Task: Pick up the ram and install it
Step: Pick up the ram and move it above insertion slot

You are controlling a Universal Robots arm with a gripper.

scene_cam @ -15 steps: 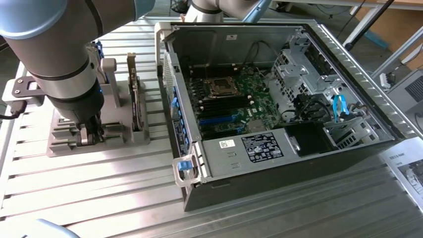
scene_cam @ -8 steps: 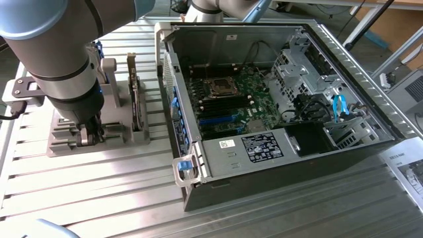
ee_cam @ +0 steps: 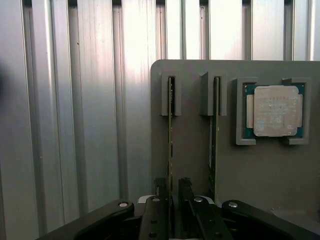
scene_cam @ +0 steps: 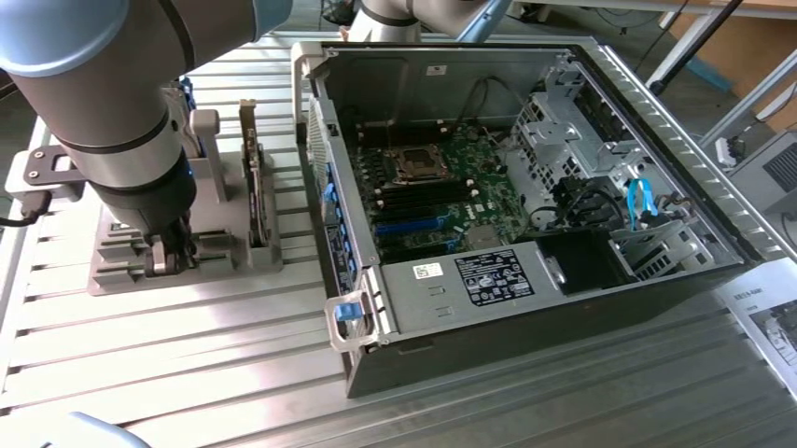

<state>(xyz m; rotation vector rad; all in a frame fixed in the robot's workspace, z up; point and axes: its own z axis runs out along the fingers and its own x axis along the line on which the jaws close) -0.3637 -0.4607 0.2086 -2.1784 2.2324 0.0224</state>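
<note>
Your pincer (ee_cam: 172, 186) is straddling the ram (ee_cam: 171, 125) (it is standing on edge in the grey holder (ee_cam: 190, 150)), jaws standing apart, one on each side.

You are looking across a slatted aluminium table (scene_cam: 187, 364), its long ribs running the length of the work surface, and bright light is glaring off the slats (ee_cam: 135, 100) in a pale streak. Beyond the far edge, at the exterior view's right, a dark slanting pole (scene_cam: 692, 45) is crossing in front of a brown board (scene_cam: 762, 37). A printed sheet (scene_cam: 766, 327) is lying on the table on that same side.
</note>
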